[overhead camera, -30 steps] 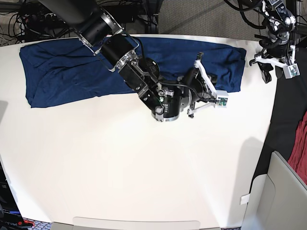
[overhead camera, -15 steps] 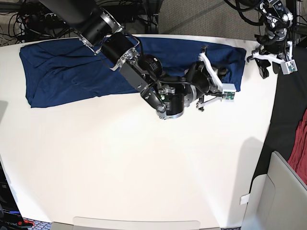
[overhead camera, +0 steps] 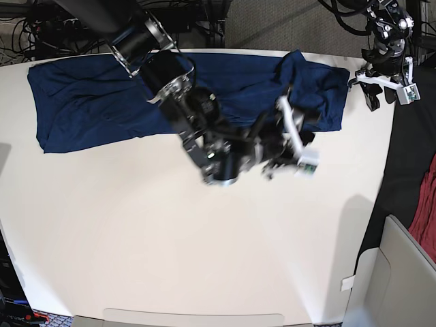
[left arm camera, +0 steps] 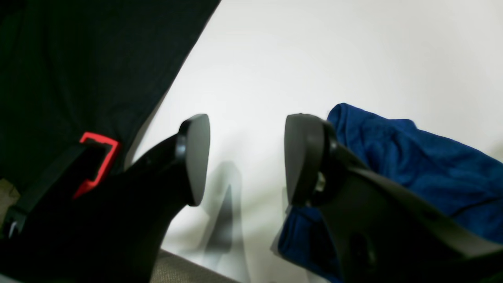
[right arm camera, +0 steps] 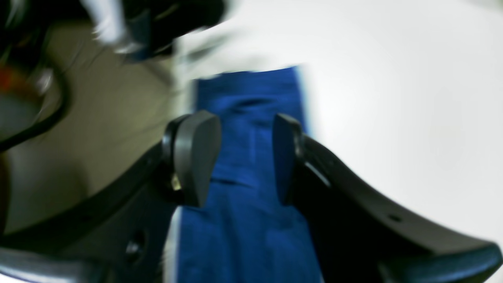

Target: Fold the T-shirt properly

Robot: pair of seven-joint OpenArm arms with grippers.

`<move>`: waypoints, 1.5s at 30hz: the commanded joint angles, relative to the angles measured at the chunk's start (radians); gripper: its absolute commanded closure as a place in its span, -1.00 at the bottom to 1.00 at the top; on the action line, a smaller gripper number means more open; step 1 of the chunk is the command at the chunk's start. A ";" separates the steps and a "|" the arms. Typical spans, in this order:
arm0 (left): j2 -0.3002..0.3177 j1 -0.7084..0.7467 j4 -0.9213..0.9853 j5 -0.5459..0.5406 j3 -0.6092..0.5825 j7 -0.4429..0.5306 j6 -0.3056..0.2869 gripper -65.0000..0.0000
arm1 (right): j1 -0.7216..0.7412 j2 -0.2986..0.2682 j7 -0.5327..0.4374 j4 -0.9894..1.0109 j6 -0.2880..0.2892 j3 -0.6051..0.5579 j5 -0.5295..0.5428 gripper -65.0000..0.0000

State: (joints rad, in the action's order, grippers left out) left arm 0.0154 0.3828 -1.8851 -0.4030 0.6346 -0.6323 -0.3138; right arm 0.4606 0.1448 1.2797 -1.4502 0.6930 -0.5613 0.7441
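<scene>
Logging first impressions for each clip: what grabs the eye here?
The T-shirt, dark blue, lies stretched along the far edge of the white table. The right gripper hangs over its end with jaws apart and nothing between them. The left gripper waits open by the table's corner.

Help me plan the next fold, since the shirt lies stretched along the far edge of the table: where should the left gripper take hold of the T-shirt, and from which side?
Probably at the T-shirt's end corner beside the left gripper, coming from above at the table's side edge. In the left wrist view that corner lies low on the table, well below the open gripper.
</scene>
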 commanded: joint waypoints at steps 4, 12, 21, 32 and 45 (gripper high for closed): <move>0.014 0.003 -0.020 -0.009 -0.006 0.010 -0.006 0.08 | 0.016 -0.096 -0.021 -0.079 0.005 0.180 -0.070 0.19; 0.093 0.011 -0.018 -0.009 -0.051 -0.202 -0.164 -0.03 | -0.139 -0.347 -0.021 -0.274 0.005 0.330 -0.255 0.20; 0.173 -0.074 -0.011 -0.009 -0.052 -0.403 -0.264 -0.03 | -0.423 -0.477 -0.021 -0.516 0.005 0.548 -0.268 0.20; 0.192 -0.144 0.032 -0.010 -0.052 -0.504 -0.265 -0.03 | -0.583 -0.492 -0.021 -0.576 0.005 0.728 -0.266 0.20; 0.214 -0.132 -0.041 -0.150 -0.043 -0.599 -0.384 -0.03 | -0.576 -0.483 -0.021 -0.574 0.005 0.719 -0.266 0.20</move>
State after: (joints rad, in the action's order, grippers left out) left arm 0.2066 0.2573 -1.9106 -0.5377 0.5808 -1.2396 -0.6964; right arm -0.1291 -0.3290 1.2758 -2.0094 0.6960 0.1547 0.4698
